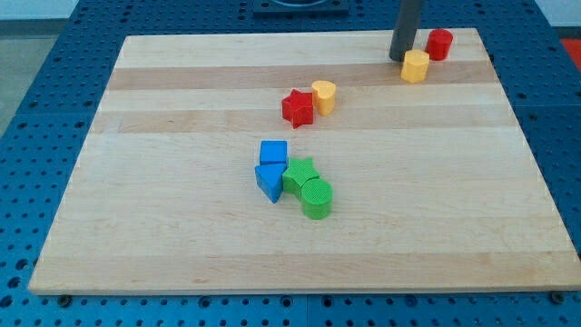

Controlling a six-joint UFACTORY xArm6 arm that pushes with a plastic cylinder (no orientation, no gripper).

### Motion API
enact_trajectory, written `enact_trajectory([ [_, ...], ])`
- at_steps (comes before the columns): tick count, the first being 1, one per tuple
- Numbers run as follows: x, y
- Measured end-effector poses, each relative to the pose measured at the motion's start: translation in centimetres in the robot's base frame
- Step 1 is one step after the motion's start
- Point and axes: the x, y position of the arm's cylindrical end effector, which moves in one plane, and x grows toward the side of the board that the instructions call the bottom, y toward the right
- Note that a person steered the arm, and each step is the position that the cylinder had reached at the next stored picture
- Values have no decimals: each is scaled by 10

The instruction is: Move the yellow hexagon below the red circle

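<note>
tip: my tip (398, 58) sits just left of the yellow hexagon block (416, 66), looks about touching
target: hexagon's already below-left of the red circle block (440, 44), near the wooden surface (182, 227) top right corner, so I'd guess the push is nearly done
gripper: none on this rig, just a rod, holding nothing
count: 2 red, 2 yellow, 2 blue, 2 green

Hexagon (415, 65) below-left of circle (439, 44), tip (398, 58) just left.
</note>
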Motion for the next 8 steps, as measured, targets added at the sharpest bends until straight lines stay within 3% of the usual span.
enact_trajectory([
  [8, 21, -10],
])
